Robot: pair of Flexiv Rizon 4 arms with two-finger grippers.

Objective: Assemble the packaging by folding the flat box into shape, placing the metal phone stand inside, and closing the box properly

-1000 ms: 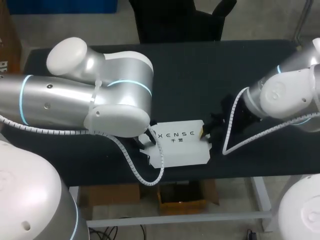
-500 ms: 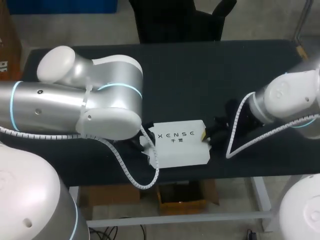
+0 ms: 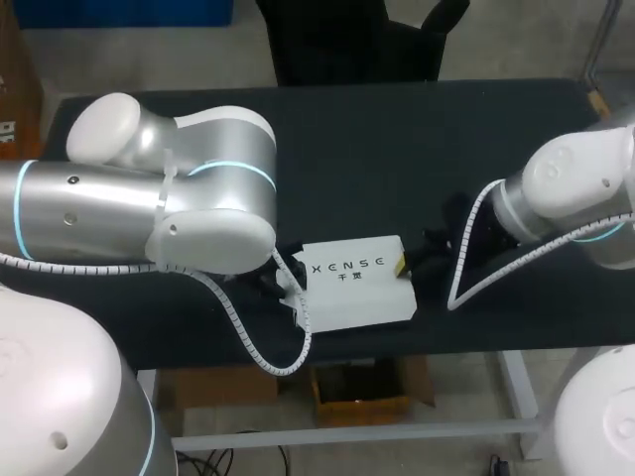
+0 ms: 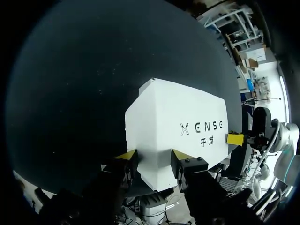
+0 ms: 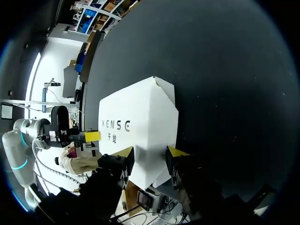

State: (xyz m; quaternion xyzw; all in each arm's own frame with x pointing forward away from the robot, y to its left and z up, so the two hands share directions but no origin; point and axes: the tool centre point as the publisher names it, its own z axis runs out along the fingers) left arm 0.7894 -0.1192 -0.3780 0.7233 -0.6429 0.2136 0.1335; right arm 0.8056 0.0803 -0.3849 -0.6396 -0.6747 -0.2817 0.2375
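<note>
White box (image 3: 357, 283) sits mid front edge of the table (image 3: 397, 149), nr the lip. L gripper (image 4: 153, 158) clamped on its left end, R gripper (image 5: 150, 152) on the right. Risk: uneven squeeze cd buckle the card, or a shove tips it off the edge.

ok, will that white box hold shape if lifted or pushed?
Likely light, thin card: the white box shows folded creases, so squeezing may dent it. Flat on the table, it should slide, not roll. Pinched at each end by left gripper and right gripper, it might bow.
</note>
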